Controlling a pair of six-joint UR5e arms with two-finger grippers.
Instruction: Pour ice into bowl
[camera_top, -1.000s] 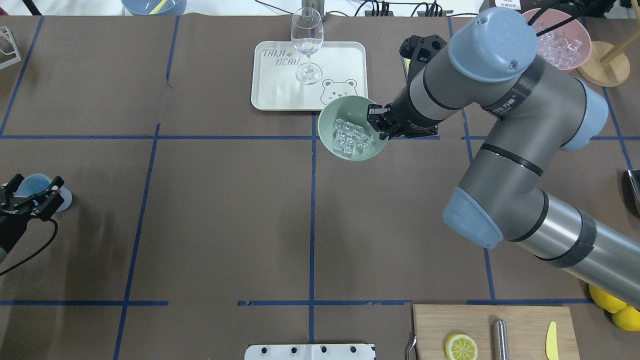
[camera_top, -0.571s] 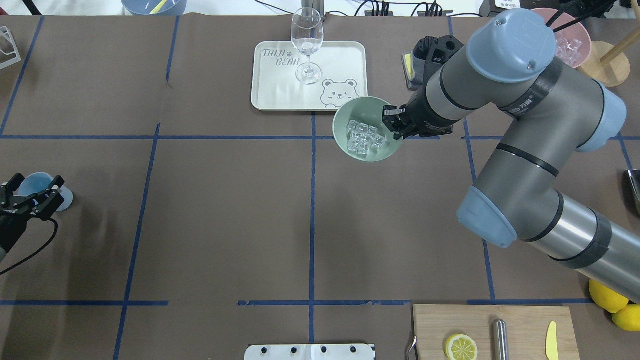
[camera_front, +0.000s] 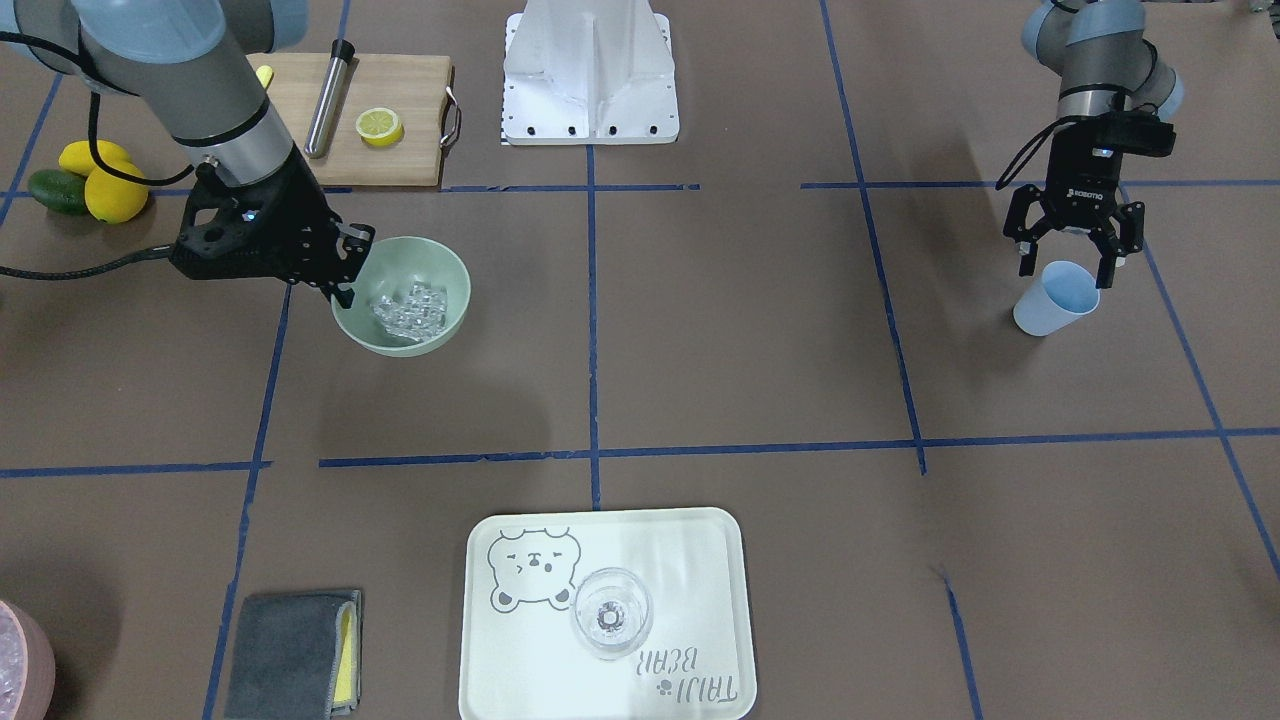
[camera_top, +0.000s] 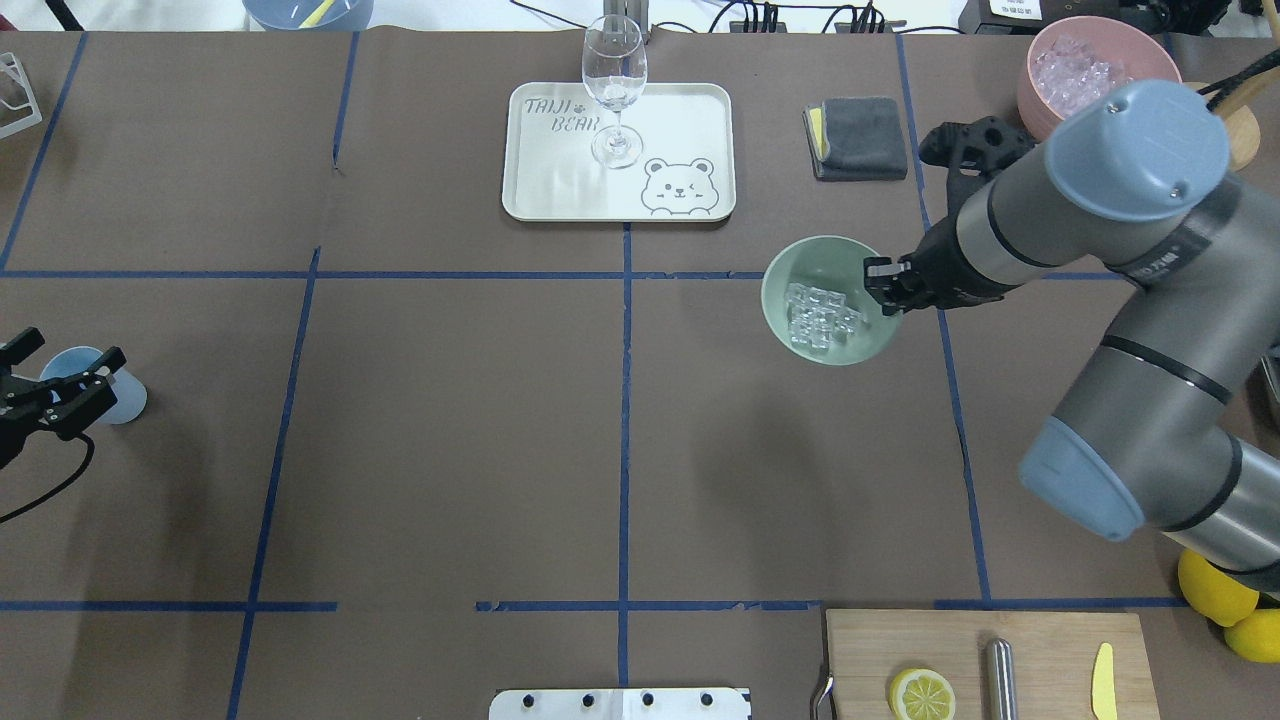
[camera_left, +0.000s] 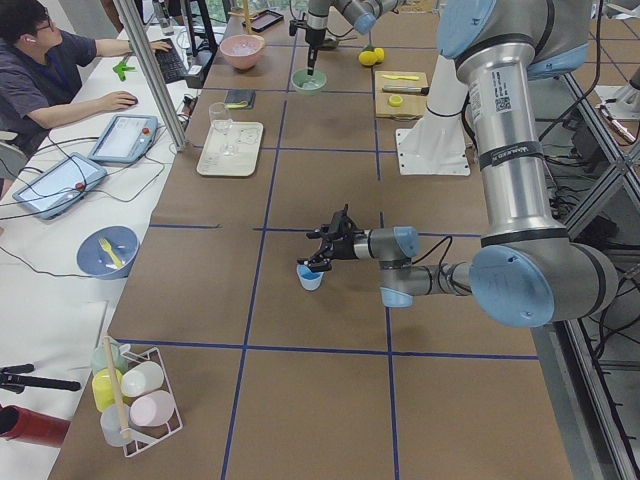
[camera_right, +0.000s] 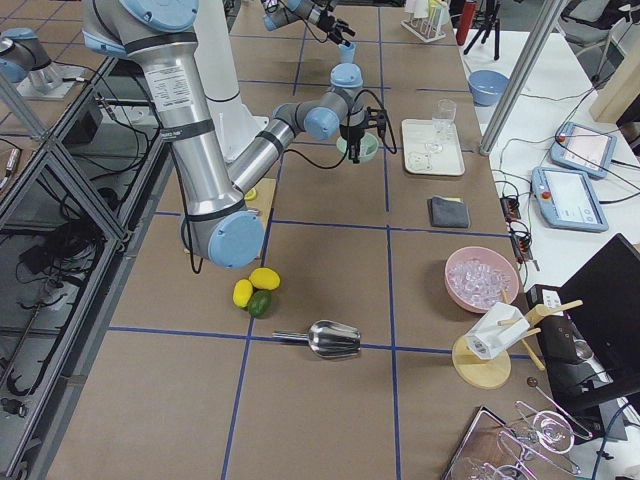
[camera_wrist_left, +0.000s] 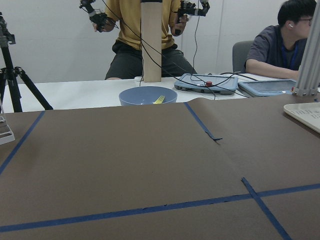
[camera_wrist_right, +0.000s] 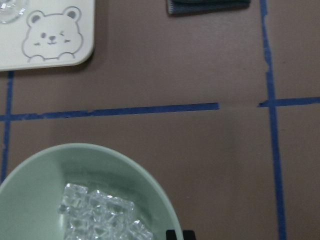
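Observation:
The pale sage-green bowl holds a heap of clear ice cubes. My right gripper is shut on the bowl's right rim and holds it well above the table, right of the centre line. In the front view the bowl, the ice and the right gripper show at left. The right wrist view shows the bowl and the ice from above. My left gripper is open just over the light blue cup at the far left.
A tray with a wine glass lies at the back centre, a grey cloth to its right. A pink container of whitish pieces stands back right. A cutting board with a lemon half and lemons sit front right.
My right arm has carried the bowl with the ice to the right and toward me, away from the tray. The left gripper has risen slightly.

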